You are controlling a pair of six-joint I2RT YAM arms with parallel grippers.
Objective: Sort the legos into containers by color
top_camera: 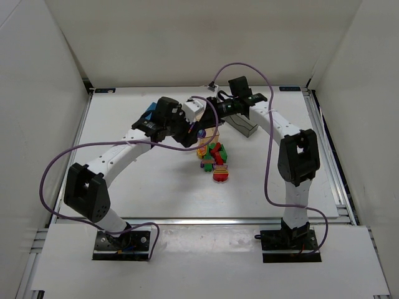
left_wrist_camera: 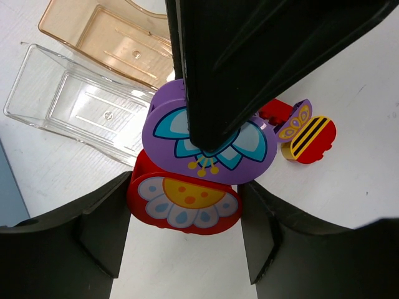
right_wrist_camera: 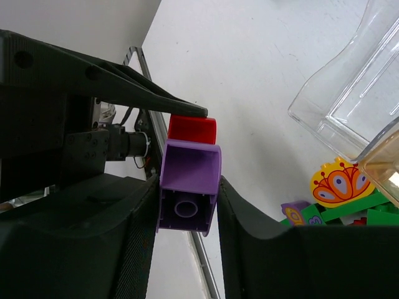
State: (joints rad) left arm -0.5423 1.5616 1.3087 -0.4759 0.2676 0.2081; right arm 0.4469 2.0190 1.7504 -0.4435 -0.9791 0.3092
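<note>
Above the middle of the worktop (top_camera: 124, 187), just on the far side of the loose pile of legos (top_camera: 215, 161), the two arms meet over one stacked pair. The left gripper (left_wrist_camera: 184, 215) is clamped on the red brick (left_wrist_camera: 184, 200). The right gripper (right_wrist_camera: 187, 212) is clamped on the purple brick (right_wrist_camera: 189, 184), which sits touching the red one. They look plugged together, so the step in hand is probably pulling them apart.

These are light, rigid, hollow plastic blocks with smooth, rather slippery sides. A squeeze across two flat opposite faces suits them best. The printed flower-shaped fronts give poor purchase. Separating them will likely need a slight twist as well as a straight pull, or one may pop loose.

There are two bricks in hand. The pile on the worktop holds roughly ten more in red, green, yellow, purple and orange, too tangled to count exactly. There are four containers: the clear bin (left_wrist_camera: 75, 106) and peach bin (left_wrist_camera: 112, 37) side by side under the arms, the blue bin (top_camera: 149, 115) on the far left and the grey bin (top_camera: 244, 126) on the far right.
</note>
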